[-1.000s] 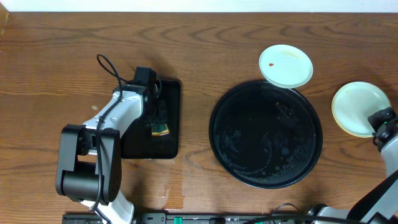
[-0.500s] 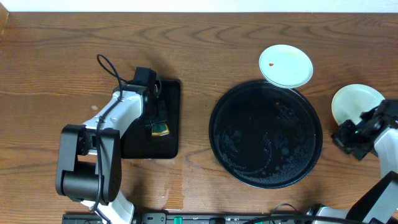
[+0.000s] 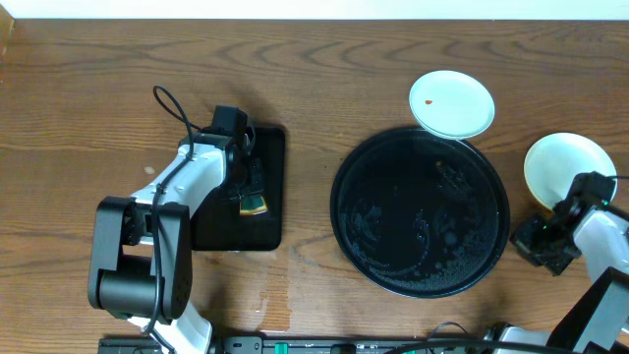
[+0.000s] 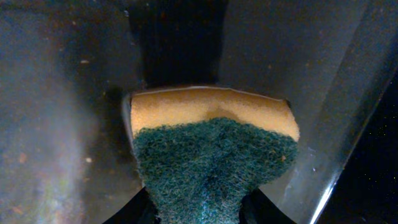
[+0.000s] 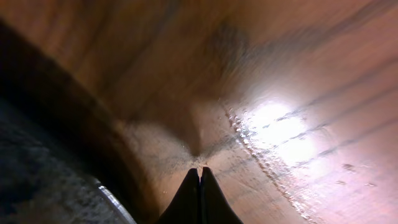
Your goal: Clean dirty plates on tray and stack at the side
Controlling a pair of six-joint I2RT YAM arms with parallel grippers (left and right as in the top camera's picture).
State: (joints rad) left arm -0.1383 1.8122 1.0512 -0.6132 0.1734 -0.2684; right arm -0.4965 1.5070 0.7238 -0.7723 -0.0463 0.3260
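My right jaws are pressed together on nothing, tips low over the table (image 3: 314,69), just beside the near-right rim of the tray (image 3: 393,197). That arm lies partly across the pale plate (image 3: 565,162) on the table to the tray's right. A careless swing from here could clip the rim or shove that plate. I cannot tell whether it is one plate or a stack.

Further out on my other side, my left jaws are clamped on the sponge (image 4: 211,143), green scouring face outward. It hangs over the small rectangular tray (image 3: 265,147), well apart from every plate. The grip seems to sit at one end of the sponge, so I judge a hard press could fold it or work it loose.

Farthest off lies the spotted plate (image 3: 451,103), its red spot (image 3: 428,102) unwiped and its near edge overlapping the tray's far rim. If it is perched on that rim, a one-sided scrub could tip it or send it sliding. It looks glossy, so a shallow pinch on its edge may slip.
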